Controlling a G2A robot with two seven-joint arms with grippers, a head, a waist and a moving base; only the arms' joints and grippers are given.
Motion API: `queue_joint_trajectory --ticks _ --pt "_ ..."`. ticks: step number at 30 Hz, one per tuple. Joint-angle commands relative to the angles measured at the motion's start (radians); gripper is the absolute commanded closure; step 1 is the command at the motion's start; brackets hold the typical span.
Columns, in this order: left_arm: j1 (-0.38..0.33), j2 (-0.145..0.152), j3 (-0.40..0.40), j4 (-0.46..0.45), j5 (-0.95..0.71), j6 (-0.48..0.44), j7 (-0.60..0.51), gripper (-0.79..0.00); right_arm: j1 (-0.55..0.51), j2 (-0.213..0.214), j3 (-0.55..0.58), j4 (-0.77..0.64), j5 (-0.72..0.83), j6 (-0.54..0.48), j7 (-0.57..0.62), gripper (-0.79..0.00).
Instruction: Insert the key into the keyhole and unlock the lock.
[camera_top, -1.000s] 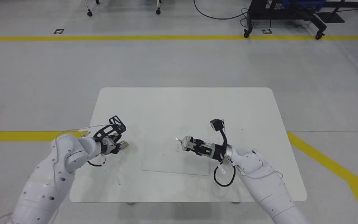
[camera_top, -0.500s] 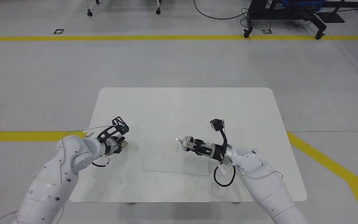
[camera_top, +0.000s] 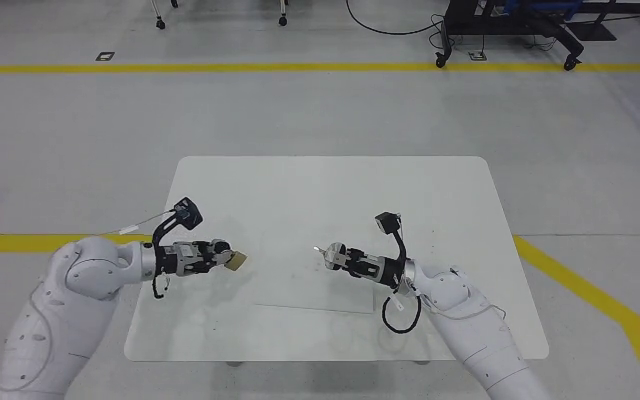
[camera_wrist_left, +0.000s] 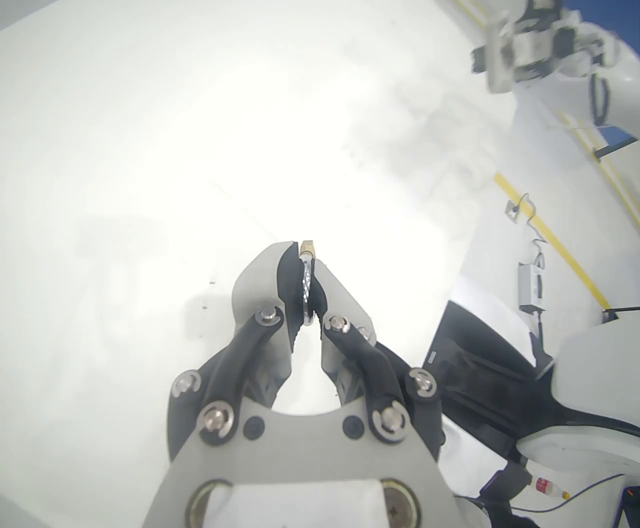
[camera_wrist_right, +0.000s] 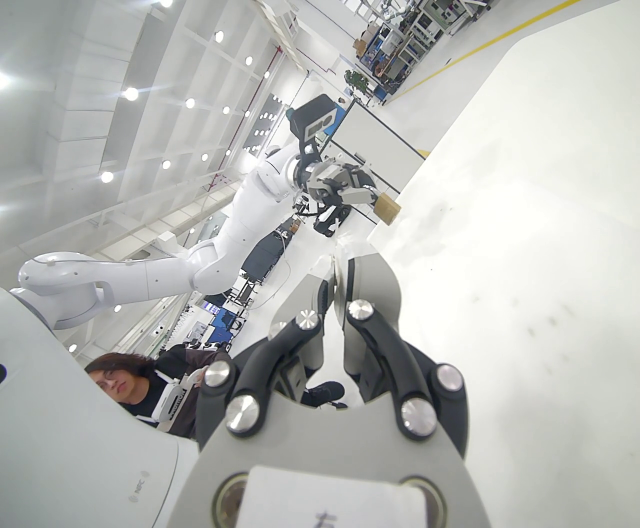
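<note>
The main risk is the padlock (camera_top: 236, 261) swinging away when the key meets it. The left fingers (camera_wrist_left: 265, 272) are clamped only on its silver shackle (camera_wrist_left: 306, 292), with the brass body hanging free past the fingertips, so a push from the key could pivot the body instead of seating the blade. A second risk is the key (camera_top: 318, 250) twisting or sliding. The right fingers (camera_wrist_right: 372, 285) are pressed together on a thin sliver seen edge-on, which I take to be the key, and such a narrow grip gives little hold against turning force. I cannot tell which face of the padlock carries the keyhole, so a poor line-up could make the tip scrape brass. Both items are held above the desk (camera_top: 400, 190), and a slip would drop either one onto it.

The padlock sits just beyond the left fingertips, pointing toward the middle of the desk. The key pokes out a little from the right fingertips and points back at the padlock. The two are well apart, with bare desk between them.
</note>
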Motion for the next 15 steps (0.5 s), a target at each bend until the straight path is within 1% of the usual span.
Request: queue_joint_trajectory --ticks 1,4,5,6,8,9,10,11,12,14,15 --pt "0.001 -0.001 0.000 -0.001 0.018 0.005 0.007 0.000 0.000 0.000 0.000 0.000 0.000 0.000 0.000 0.000" --pt "0.001 -0.001 0.000 -0.001 0.018 0.005 0.007 0.000 0.000 0.000 0.000 0.000 0.000 0.000 0.000 0.000" --pt "0.007 -0.002 0.002 0.001 0.014 0.018 0.021 0.000 0.000 0.000 0.000 0.000 0.000 0.000 0.000 0.000" --pt "0.018 -0.006 0.021 0.003 -0.024 0.027 0.040 0.000 0.000 0.000 0.000 0.000 0.000 0.000 0.000 0.000" --pt "0.010 -0.012 0.041 0.036 -0.133 0.038 0.051 0.000 0.000 0.000 0.000 0.000 0.000 0.000 0.000 0.000" --pt "-0.008 -0.019 0.067 0.068 -0.256 0.057 0.032 0.000 -0.004 0.000 -0.002 -0.010 -0.003 0.004 -0.005 0.000" --pt "-0.022 -0.023 0.080 0.085 -0.330 0.069 0.016 0.000 -0.010 -0.001 -0.005 -0.022 -0.008 0.007 -0.008 0.000" --pt "-0.044 -0.030 0.101 0.114 -0.440 0.097 -0.018 0.000 -0.017 0.000 -0.008 -0.036 -0.014 0.010 -0.010 0.000" --pt "-0.080 -0.039 0.131 0.146 -0.571 0.139 -0.077 0.000 -0.024 -0.001 -0.014 -0.053 -0.022 0.011 -0.006 0.000" --pt "-0.128 -0.052 0.166 0.190 -0.672 0.182 -0.136 0.000 -0.029 -0.002 -0.027 -0.071 -0.028 0.014 0.007 0.000" --pt "-0.161 -0.065 0.199 0.218 -0.715 0.201 -0.161 0.000 -0.029 -0.003 -0.041 -0.081 -0.031 0.017 0.020 0.000"
